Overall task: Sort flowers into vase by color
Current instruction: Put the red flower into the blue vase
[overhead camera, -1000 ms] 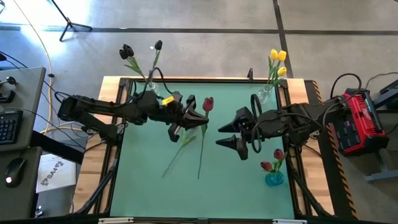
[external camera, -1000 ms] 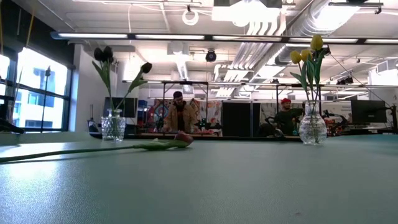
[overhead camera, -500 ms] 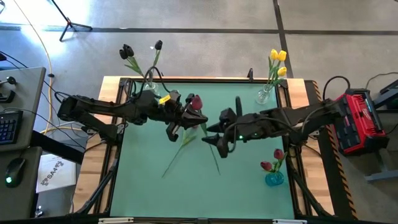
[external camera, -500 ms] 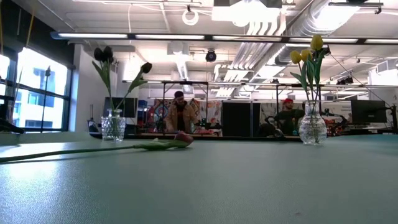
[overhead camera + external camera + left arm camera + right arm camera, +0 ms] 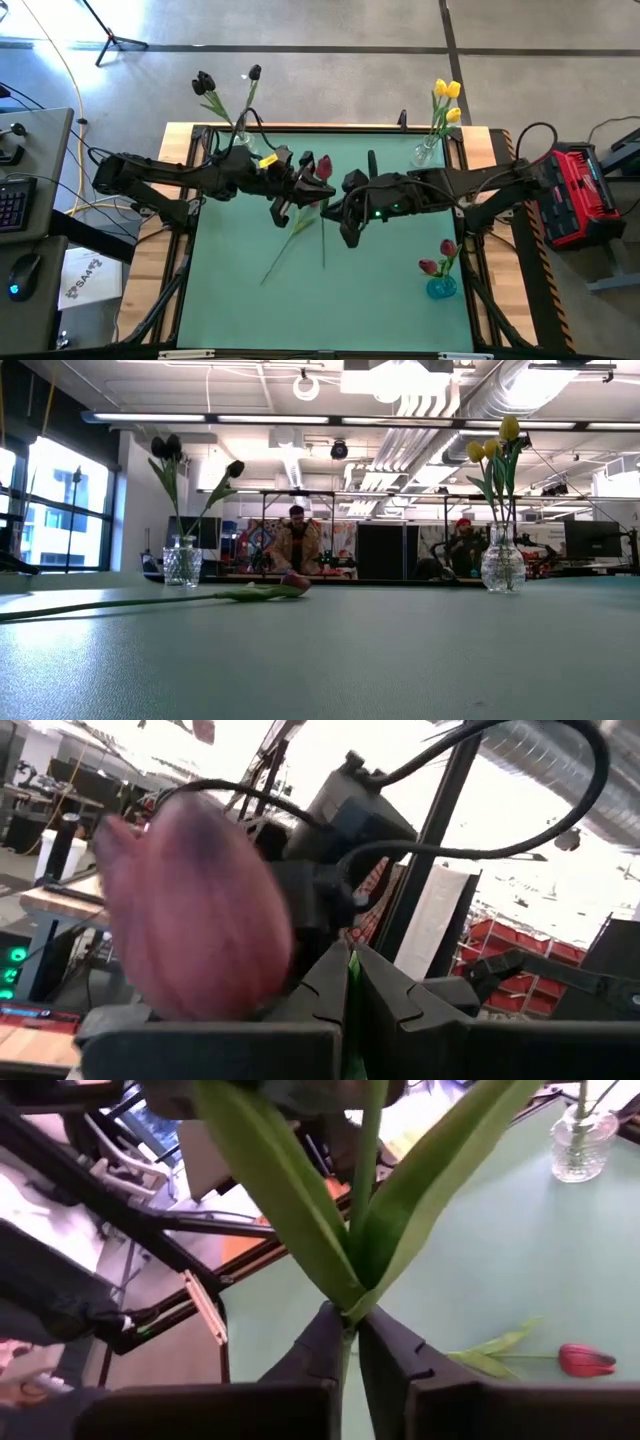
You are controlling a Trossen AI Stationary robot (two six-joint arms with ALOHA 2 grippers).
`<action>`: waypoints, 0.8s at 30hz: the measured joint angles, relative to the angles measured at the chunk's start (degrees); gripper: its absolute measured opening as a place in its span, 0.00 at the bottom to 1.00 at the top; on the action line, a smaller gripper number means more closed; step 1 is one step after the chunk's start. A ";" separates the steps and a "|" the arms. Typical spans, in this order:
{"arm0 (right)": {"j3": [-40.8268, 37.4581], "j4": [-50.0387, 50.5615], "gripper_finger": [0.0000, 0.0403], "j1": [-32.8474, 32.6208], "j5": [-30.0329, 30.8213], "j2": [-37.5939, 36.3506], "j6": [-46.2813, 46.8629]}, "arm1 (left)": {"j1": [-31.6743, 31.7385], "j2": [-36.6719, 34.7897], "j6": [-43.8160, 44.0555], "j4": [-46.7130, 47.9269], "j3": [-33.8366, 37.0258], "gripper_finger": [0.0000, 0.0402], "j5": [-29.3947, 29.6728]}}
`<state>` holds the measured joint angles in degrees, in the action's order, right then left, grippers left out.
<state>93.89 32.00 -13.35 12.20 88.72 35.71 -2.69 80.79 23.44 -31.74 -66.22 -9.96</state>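
A red tulip (image 5: 323, 165) with green leaves is held above the table's middle by both grippers. My left gripper (image 5: 312, 192) is shut on its stem close under the head (image 5: 200, 910). My right gripper (image 5: 335, 212) is shut on the same stem lower down. A second red tulip (image 5: 295, 582) lies flat on the green table, its stem (image 5: 285, 250) running toward the near left. Black tulips (image 5: 205, 82) stand in a clear vase (image 5: 240, 135) at the far left. Yellow tulips (image 5: 447, 92) stand in a clear vase (image 5: 428, 150) at the far right. My left gripper pinches the tulip's stem (image 5: 350, 982) between its two fingers, right beside the head, coming from the table's left. The fingers lie across the stem. The flower is clear of the table. My right gripper pinches the stem where the leaves branch off (image 5: 347, 1312), between its two fingertips. It comes from the table's right, across the stem. The leaves (image 5: 300, 1200) spread out past the fingers, and the stem's free end (image 5: 323, 262) sticks out toward the near edge.
A blue vase (image 5: 440, 287) with red tulips stands at the near right. A red case (image 5: 575, 195) stands off the table's right side. People are in the room beyond the far edge (image 5: 297, 545).
My right gripper has gone toward the table's left, up to the held tulip, and has shut on its stem. The tulip's stem has swung about in my left gripper and now points straight at the near edge.
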 joint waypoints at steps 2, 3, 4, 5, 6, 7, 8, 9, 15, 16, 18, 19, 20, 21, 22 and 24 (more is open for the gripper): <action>0.00 0.21 0.01 0.23 0.10 -0.13 -0.26 | 0.22 0.00 0.04 0.91 0.00 0.00 0.44; 0.00 0.83 0.02 0.28 0.73 -0.45 -0.22 | 0.42 -0.03 0.07 1.41 0.00 0.00 0.52; 0.00 2.00 0.02 0.34 1.68 -0.83 -0.19 | 0.59 -0.08 0.29 2.03 0.00 0.01 0.81; 0.00 3.21 0.01 0.36 2.99 -1.30 -0.17 | 0.79 -0.19 0.38 2.96 0.00 0.01 1.36; 0.00 4.71 0.01 0.36 4.50 -2.08 0.09 | 0.89 -0.29 0.38 4.06 0.00 0.03 2.08; 0.00 6.68 0.01 0.30 6.26 -2.98 0.50 | 1.05 -0.39 0.22 5.12 0.00 0.04 2.96; 0.00 8.72 0.01 0.17 7.86 -4.00 1.55 | 1.24 -0.46 0.01 6.16 0.00 0.06 3.98; 0.00 10.98 0.01 0.02 9.37 -5.02 2.52 | 1.28 -0.49 0.00 7.18 0.00 0.08 5.11; 0.00 27.21 0.00 -2.41 18.35 -11.58 9.09 | 1.61 -0.92 0.30 13.70 0.00 0.23 10.69; 0.00 30.26 0.00 -2.94 19.33 -12.82 10.36 | 1.65 -0.92 0.34 15.38 0.00 0.26 11.42; 0.00 36.03 0.00 -3.92 19.73 -14.86 11.57 | 1.65 -0.87 0.53 18.57 0.00 0.31 12.79; 0.00 38.70 0.00 -4.38 19.93 -15.79 12.38 | 1.65 -0.87 0.89 20.32 0.00 0.32 13.24; 0.00 41.37 0.00 -4.95 20.19 -16.75 13.67 | 1.65 -0.87 1.08 22.15 0.00 0.34 13.61; 0.00 43.77 0.00 -5.63 20.39 -17.64 14.80 | 1.65 -0.85 1.11 23.92 0.00 0.35 13.85; 0.00 46.01 0.00 -6.23 20.58 -18.68 15.61 | 1.65 -0.62 0.96 25.41 0.00 0.36 14.10; 0.02 51.20 0.00 -7.67 20.75 -20.48 18.07 | 1.65 -0.44 0.87 28.11 0.02 0.37 14.28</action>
<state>93.91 83.20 -21.02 32.94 68.24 53.78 -1.04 80.36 24.32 -3.62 -66.19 4.32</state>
